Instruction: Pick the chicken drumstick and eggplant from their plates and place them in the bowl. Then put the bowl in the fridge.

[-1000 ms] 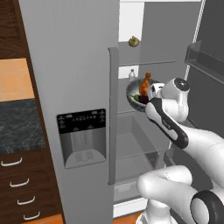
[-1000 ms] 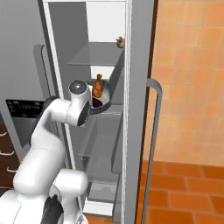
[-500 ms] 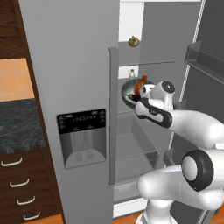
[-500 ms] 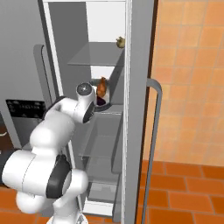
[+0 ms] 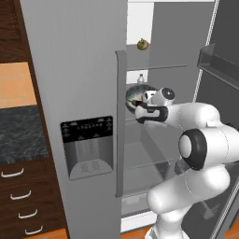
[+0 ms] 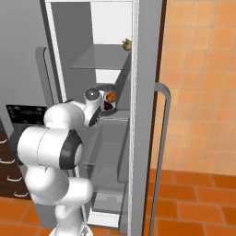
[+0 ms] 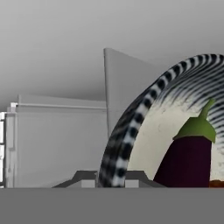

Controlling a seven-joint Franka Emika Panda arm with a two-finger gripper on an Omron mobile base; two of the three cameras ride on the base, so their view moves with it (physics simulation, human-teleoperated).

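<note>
Left base view: I am reaching the arm into the open fridge (image 5: 74, 70), and the end effector (image 5: 139, 111) is holding the near rim of the bowl (image 5: 135, 91) at the level of the middle shelf (image 5: 154, 122). The bowl is sitting toward the front left edge of that shelf, just behind the door handle; I cannot tell whether its base is touching the shelf.

Right base view: I am seeing the bowl (image 6: 107, 87) beside the wrist, with the chicken drumstick (image 6: 110, 97) lying inside it, near the shelf's front edge.

Hand view: I am looking along the rim. The jaws are clamped shut on the bowl's striped edge (image 7: 131, 131), and the eggplant (image 7: 188, 157) is standing inside against the wall, stem up.

Handling, as I judge it: the bowl is rigid and glossy, so a rim pinch is the only workable hold, and it is carrying its load off-centre. Both items are loose, rounded and smooth, so I am expecting them to roll if the bowl tips further. I am treating the bowl as breakable but holding it tilted.
</note>
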